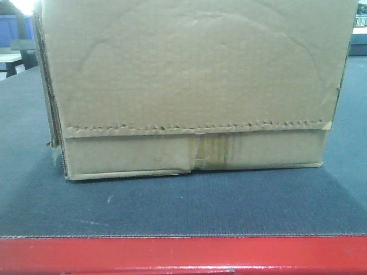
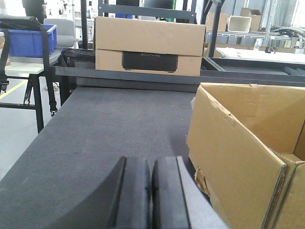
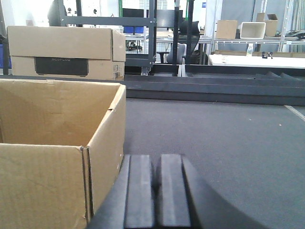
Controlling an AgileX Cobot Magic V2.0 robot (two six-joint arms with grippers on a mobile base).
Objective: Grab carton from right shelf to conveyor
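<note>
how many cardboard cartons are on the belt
2: the open plain brown cardboard carton near the grippers, and a closed black-panelled brown carton at the dark grey belt's far end. Others may be hidden.

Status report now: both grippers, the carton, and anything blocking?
Left gripper shut, empty. Right gripper shut, empty. Carton resting on conveyor, between the grippers. Nothing in the way.

Left end effector (image 2: 151, 195) fingers pressed together, right end effector (image 3: 156, 193) likewise closed, both empty

Plain brown carton (image 1: 189, 86) on dark grey textured conveyor (image 1: 172, 206) edged bright red.
</note>
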